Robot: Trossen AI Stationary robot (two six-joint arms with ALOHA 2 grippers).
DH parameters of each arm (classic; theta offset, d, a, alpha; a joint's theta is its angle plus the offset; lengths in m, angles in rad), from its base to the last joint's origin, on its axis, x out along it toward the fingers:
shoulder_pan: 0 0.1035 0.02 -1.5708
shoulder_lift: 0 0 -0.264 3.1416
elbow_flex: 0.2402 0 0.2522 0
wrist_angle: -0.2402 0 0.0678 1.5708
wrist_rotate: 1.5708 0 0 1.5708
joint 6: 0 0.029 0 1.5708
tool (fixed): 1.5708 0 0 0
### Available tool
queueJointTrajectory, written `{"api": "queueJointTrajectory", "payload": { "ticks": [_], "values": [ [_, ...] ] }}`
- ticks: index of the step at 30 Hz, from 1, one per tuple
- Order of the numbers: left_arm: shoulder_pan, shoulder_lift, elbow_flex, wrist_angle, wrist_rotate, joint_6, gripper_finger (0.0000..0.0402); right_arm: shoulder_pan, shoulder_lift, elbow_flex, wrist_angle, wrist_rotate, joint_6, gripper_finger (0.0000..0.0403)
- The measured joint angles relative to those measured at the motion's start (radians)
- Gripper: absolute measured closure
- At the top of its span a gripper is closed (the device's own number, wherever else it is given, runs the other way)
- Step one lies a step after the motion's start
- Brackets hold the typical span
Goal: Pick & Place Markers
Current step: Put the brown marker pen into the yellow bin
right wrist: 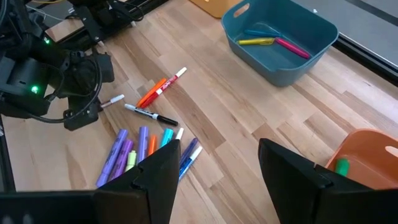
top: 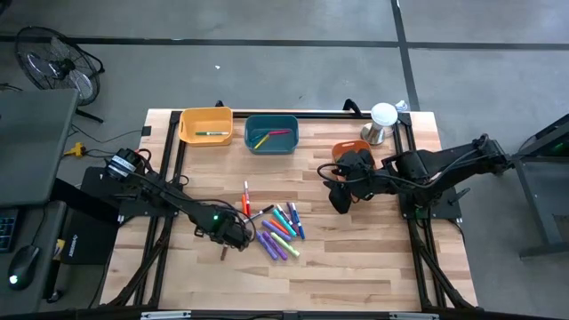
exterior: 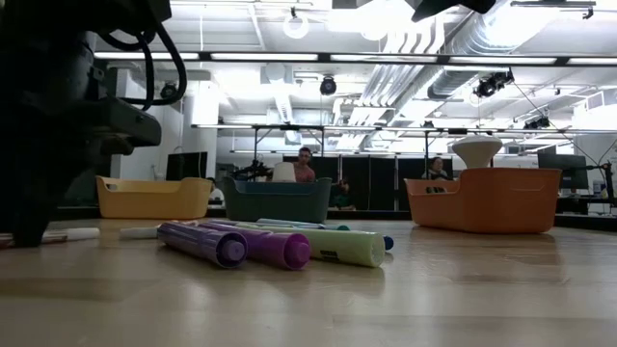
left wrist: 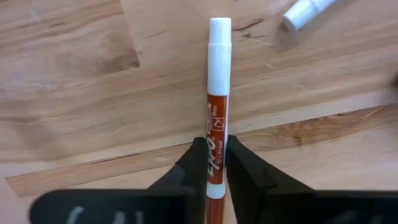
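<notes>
My left gripper [top: 233,236] [left wrist: 215,146] is low over the wood table's near middle, shut on a red-brown marker [left wrist: 217,106] with a white end. Several loose markers [top: 283,233] [right wrist: 146,146] in purple, blue, teal, orange and green lie flat just to its right; in the low view the purple ones [exterior: 251,247] are nearest. A red marker [top: 246,194] and a black one [right wrist: 149,115] lie apart from the pile. My right gripper [top: 341,197] [right wrist: 217,168] hangs open above the table near the orange bin and touches nothing. My left gripper pinches the red-brown marker between its two fingers on the printed barrel [left wrist: 216,140], away from the white end [left wrist: 219,37]. The marker runs straight out ahead of the fingers, close over the wood. Whether it rests on the table I cannot tell.
Three bins stand along the far edge: a yellow one [top: 206,124] holding a green marker, a blue one [top: 271,133] holding yellow and pink markers, and an orange one [top: 348,149] partly under the right arm. A white-topped metal object [top: 384,120] stands beside it. People sit in the room behind.
</notes>
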Motion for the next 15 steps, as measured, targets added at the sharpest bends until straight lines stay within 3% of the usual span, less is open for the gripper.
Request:
{"api": "queueJointTrajectory", "payload": {
  "ticks": [2, 15],
  "values": [
    [0.000, 0.000, 0.000, -0.003, 0.000, 0.026, 0.0378, 0.000, 0.000, 0.000, 0.000, 0.000, 0.000, 0.0198],
    [0.000, 0.015, 0.001, -0.014, 0.012, 0.204, 0.0379, 0.015, 0.000, 0.000, -0.001, 0.017, 0.000, 0.0198]
  ]
}}
